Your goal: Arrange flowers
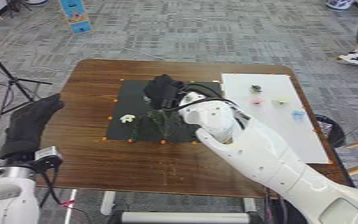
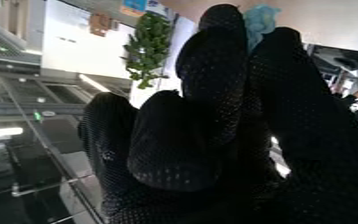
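Right hand: in the head view, the right hand (image 1: pixel 164 91) is over the upper middle of the dark mat (image 1: pixel 134 90); its fingers appear clamped on a blue flower (image 2: pixel 261 22) at their tips.
Left hand: the left hand (image 1: pixel 35 117) is at the left of the frame, by the bench's edge, its fingers loosely extended and holding nothing.
Laid on the mat: a white flower (image 1: pixel 127 118) left of centre, with leafy stems (image 1: pixel 165 124) near the middle.
On the white board: a dark green piece (image 1: pixel 255 88), a pink flower (image 1: pixel 256 101), a pale yellow flower (image 1: pixel 280 102) and a light blue flower (image 1: pixel 298 114), in the upper right of the frame.
Progress: probably an early or middle stage; the arrangement on the mat looks begun, and the pieces on the board seem left to place.
Likely step: setting the held flower into the arrangement.
Surface: a brown wooden bench (image 1: pixel 87 162) with small orange marks.
Room: grey carpet (image 1: pixel 184 40), a black tripod (image 1: pixel 12 77) at left, a blue sign (image 1: pixel 74 15) upper left.
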Tool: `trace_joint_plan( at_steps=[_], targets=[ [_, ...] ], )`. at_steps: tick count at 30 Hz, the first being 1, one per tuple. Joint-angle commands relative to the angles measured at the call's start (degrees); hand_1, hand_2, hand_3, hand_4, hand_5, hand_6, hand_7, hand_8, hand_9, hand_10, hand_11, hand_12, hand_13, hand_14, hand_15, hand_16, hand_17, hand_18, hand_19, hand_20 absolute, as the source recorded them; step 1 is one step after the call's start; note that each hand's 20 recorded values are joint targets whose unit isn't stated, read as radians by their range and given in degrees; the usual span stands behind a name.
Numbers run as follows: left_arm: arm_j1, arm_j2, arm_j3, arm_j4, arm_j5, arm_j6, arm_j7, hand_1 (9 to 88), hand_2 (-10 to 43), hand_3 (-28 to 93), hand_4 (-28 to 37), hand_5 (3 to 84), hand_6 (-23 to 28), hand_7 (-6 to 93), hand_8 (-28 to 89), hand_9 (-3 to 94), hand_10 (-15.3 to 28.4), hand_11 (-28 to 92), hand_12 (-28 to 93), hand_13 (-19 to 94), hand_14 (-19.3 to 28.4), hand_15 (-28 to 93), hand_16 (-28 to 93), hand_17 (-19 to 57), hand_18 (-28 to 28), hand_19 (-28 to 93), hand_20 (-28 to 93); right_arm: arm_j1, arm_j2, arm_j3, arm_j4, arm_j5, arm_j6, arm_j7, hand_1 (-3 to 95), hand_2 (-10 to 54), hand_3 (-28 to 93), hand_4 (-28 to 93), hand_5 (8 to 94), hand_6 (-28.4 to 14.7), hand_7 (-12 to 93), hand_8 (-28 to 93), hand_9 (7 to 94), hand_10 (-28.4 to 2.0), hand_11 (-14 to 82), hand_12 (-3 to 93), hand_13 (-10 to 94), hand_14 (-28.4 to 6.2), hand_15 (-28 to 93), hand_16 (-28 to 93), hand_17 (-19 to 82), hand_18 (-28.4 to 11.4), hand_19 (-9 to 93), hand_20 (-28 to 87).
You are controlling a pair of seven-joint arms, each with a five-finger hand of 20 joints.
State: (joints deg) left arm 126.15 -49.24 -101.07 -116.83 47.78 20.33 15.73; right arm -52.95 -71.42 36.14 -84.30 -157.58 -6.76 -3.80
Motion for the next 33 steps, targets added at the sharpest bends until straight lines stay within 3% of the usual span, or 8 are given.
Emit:
trace_joint_plan(
  at_steps=[1, 2, 4, 13, 21, 33],
  targets=[
    [-0.5, -0.94, 0.32, -0.46, -0.12, 0.51, 1.05, 23.1, -0.4, 73, -27.0, 50.5, 5.4, 12.0, -8, 47.9, 13.3, 17, 11, 33, 12.5, 9, -1, 6.8, 7.4, 4, 16, -2.0, -5.3, 3.0, 3.5, -6.9, -0.2, -4.5, 56.2, 1.6, 50, -17, 78.5, 0.8, 19, 14, 90.9, -9.0, 43.0, 33.4, 88, -4.7, 69, 43, 58, -20.3, 93, 65],
    [-1.4, -0.77, 0.71, -0.17, -0.06, 0.37, 0.66, 23.1, -0.4, 73, -26.9, 50.5, 5.4, 12.0, -8, 47.9, 13.3, 17, 11, 33, 12.5, 9, -1, 6.8, 7.4, 4, 16, -2.2, -5.9, 3.6, 4.1, -7.7, 0.1, -4.9, 56.3, 1.6, 50, -17, 78.5, 0.8, 19, 14, 90.9, -8.9, 43.3, 33.5, 88, -4.7, 70, 43, 58, -20.3, 93, 66],
    [-0.8, -0.9, 0.28, -0.2, -0.32, -0.2, 1.32, 23.0, -0.4, 73, -26.9, 50.5, 5.3, 12.0, -8, 47.9, 13.3, 17, 11, 33, 12.5, 9, -1, 6.8, 7.4, 4, 16, -2.6, -7.2, 4.2, 5.1, -9.3, 1.0, -5.6, 56.6, 1.8, 49, -17, 78.2, 1.0, 20, 13, 90.7, -8.9, 44.2, 33.8, 88, -4.7, 70, 43, 58, -20.3, 93, 66],
    [-1.9, -0.97, 1.14, 0.04, -0.29, -0.84, 1.16, 23.0, -0.5, 74, -26.9, 50.6, 5.4, 12.0, -8, 47.9, 13.3, 17, 11, 33, 12.5, 9, -1, 6.8, 7.4, 4, 16, -6.1, -15.0, 11.3, 11.9, -18.5, 4.7, -9.4, 56.6, 2.1, 48, -17, 77.1, 2.1, 21, 11, 90.5, -8.6, 47.8, 34.5, 87, -5.2, 74, 44, 59, -20.6, 93, 69],
    [-1.8, -1.34, 0.76, -0.01, -0.4, -1.62, 1.25, 23.0, -0.3, 73, -26.9, 50.6, 5.3, 12.1, -8, 47.8, 13.2, 17, 11, 33, 12.5, 9, -1, 6.8, 7.4, 4, 16, -7.3, -17.9, 16.0, 16.0, -26.0, 8.2, -11.0, 56.8, 2.5, 47, -18, 77.1, 2.7, 21, 9, 90.8, -8.5, 49.4, 34.7, 88, -5.6, 76, 44, 60, -21.0, 93, 71],
    [-1.9, -1.54, 1.07, 0.32, -0.69, -1.93, 1.65, 22.8, -0.4, 73, -26.8, 50.5, 5.3, 12.0, -8, 47.8, 13.3, 17, 11, 33, 12.5, 9, -1, 6.7, 7.4, 4, 16, -8.1, -18.8, 17.0, 17.4, -29.0, 6.9, -9.8, 55.8, 1.8, 48, -17, 77.0, 3.7, 21, 6, 91.4, -8.7, 50.6, 34.6, 88, -5.8, 77, 44, 61, -21.4, 93, 72]
  ],
)
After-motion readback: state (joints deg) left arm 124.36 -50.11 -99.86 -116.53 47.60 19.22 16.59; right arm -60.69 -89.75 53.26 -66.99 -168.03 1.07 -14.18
